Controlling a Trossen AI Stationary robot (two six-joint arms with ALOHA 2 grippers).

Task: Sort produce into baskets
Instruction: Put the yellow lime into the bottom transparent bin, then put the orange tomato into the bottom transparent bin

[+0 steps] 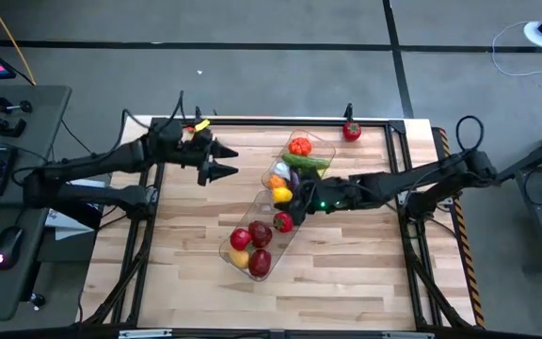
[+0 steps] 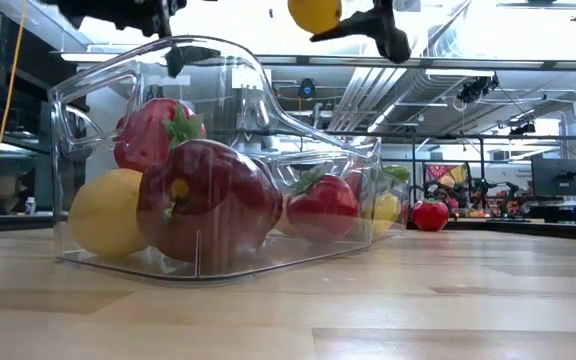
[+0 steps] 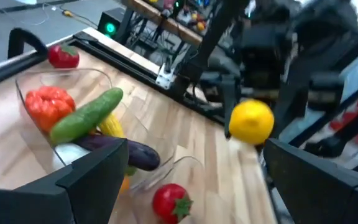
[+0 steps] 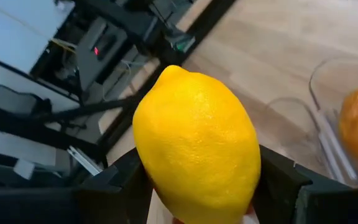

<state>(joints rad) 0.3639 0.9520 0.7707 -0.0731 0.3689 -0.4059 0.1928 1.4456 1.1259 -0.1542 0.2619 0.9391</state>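
The right gripper (image 1: 288, 196) is clamping a bright yellow plastic lemon (image 1: 281, 196) at frame centre, over the clear rectangular plastic bins (image 1: 240, 263). The left gripper (image 1: 226, 161) is hovering open, upper left.

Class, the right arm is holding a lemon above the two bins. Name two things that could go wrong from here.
1. The right end effector holds the lemon over the junction of both bins; released here, it might land in the wrong one or bounce out.
2. The near bin is already heaped with fruit, so the lemon could roll off.
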